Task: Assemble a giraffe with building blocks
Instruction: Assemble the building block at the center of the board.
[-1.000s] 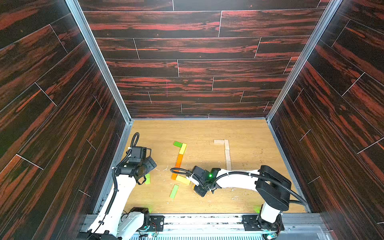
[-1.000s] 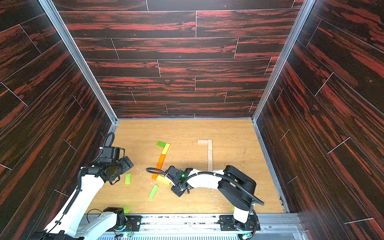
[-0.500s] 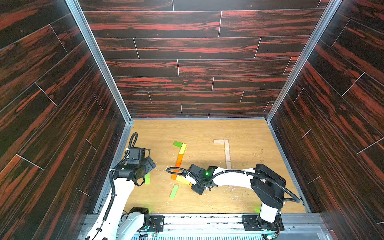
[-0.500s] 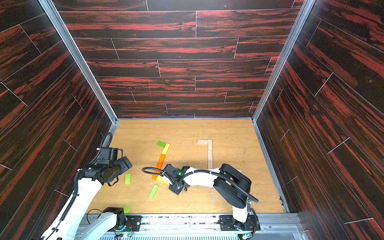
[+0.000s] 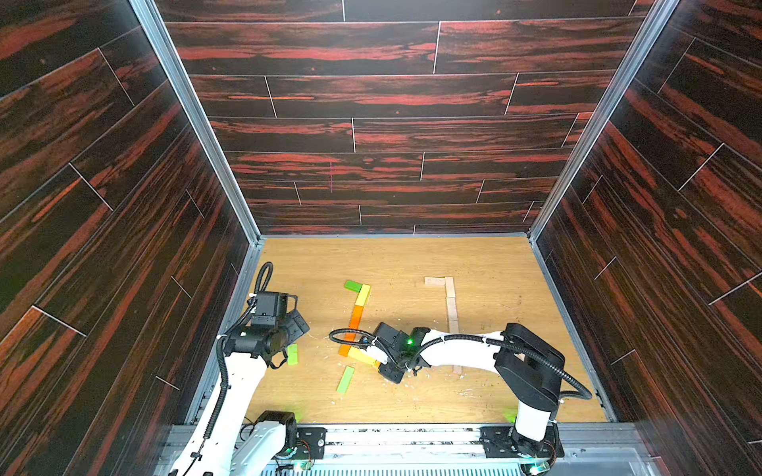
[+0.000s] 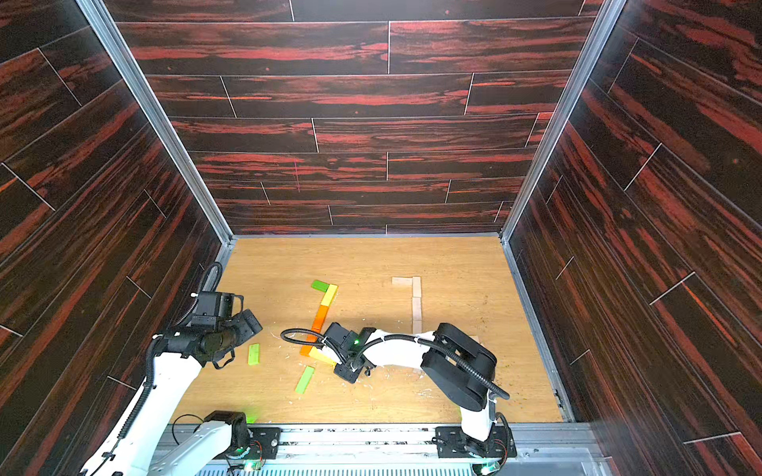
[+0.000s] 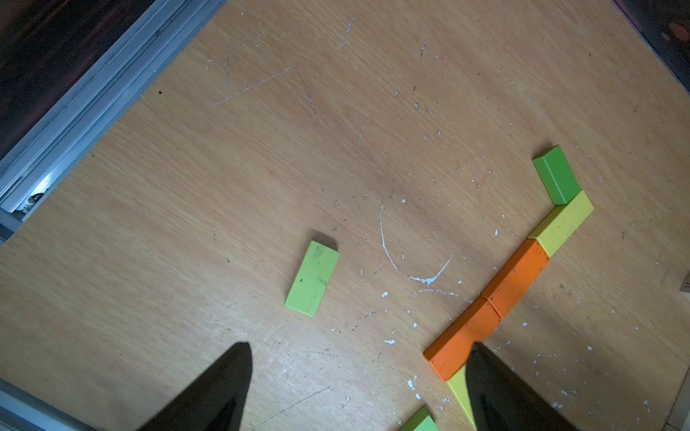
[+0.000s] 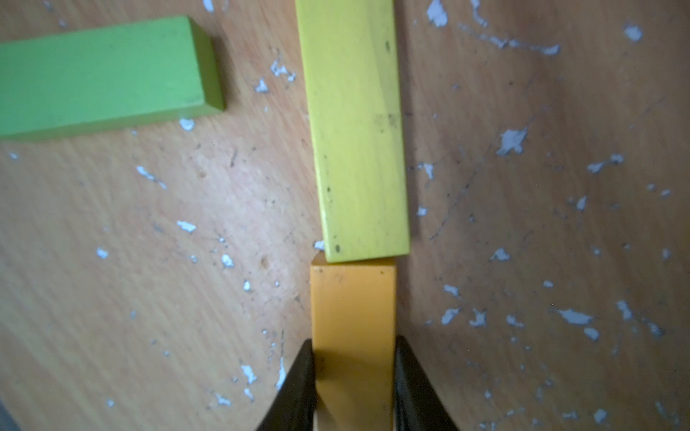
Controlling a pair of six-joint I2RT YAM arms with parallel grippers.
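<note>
Two end effectors over the bench (image 5: 412,263): left end effector (image 7: 359,347) open, empty; right end effector (image 8: 353,347) clamped on the amber block (image 8: 353,298), its end touching the yellow block (image 8: 356,130). Judged light, rigid, slick: grip the long edges.

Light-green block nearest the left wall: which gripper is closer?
Left. The left gripper hangs open right by the light-green block; the right gripper is beyond the orange column, shut on an amber block.
</note>
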